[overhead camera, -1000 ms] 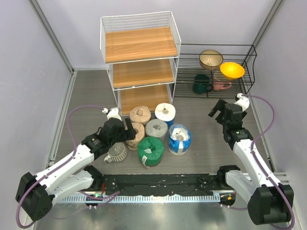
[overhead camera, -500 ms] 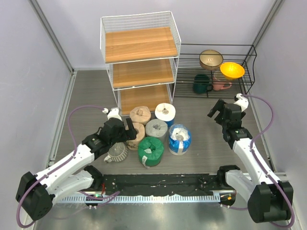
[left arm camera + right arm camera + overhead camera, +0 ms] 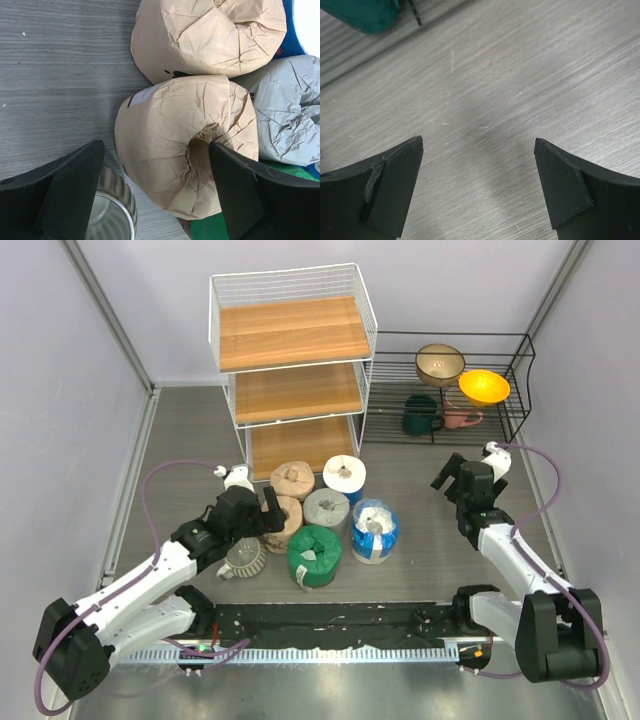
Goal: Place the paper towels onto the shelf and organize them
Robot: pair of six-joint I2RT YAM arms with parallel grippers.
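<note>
Six paper towel rolls (image 3: 325, 515) clustered mid-frame on the table (image 3: 190, 440), just below the shelf (image 3: 290, 335). Left pincer (image 3: 155, 185) spread, straddling one tan roll (image 3: 185, 145); whether it touches, hard to say. Right pincer (image 3: 477, 185) spread over the table, right side.

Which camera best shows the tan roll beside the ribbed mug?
The left wrist view: the tan roll looms large, wrapper creases clear. Top external shows it small, partly under the left gripper. Right wrist misses it.
</note>
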